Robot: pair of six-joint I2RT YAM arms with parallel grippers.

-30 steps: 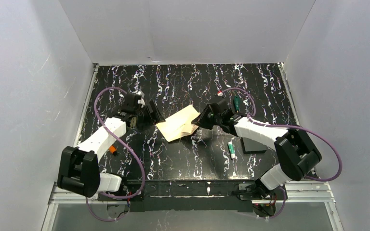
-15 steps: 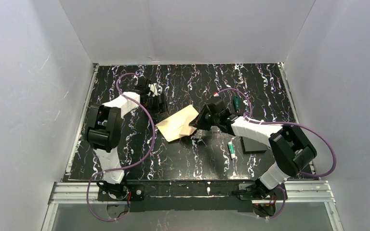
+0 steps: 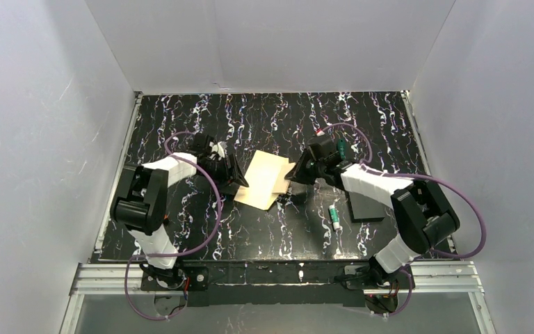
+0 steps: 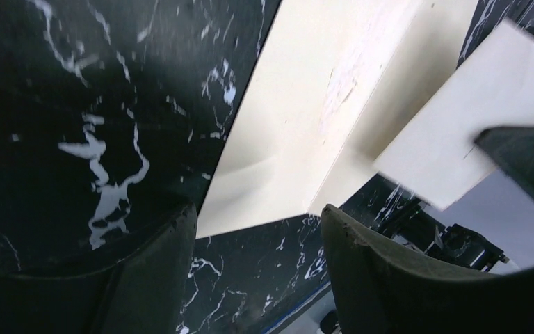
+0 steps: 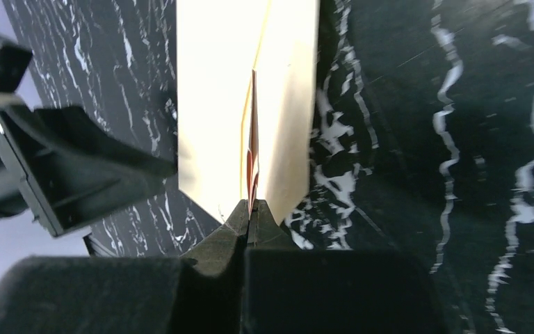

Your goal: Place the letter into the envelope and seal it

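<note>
Back beside the cream paper envelope (image 3: 257,178), my left claw (image 3: 239,180) gapes, pinning nothing; my right claw (image 5: 250,209), clamping the flat tan letter (image 4: 459,118), may shove it.

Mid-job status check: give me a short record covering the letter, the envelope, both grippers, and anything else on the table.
letter: raised, overlapping the envelope's edge, most of it outside
envelope: lying on the table between the arms
right gripper: fingers shut on the letter
left gripper: fingers open at a corner of the envelope, not clamping it
sealed: not yet
other: green-and-white tube and black pad beside the right arm
</note>
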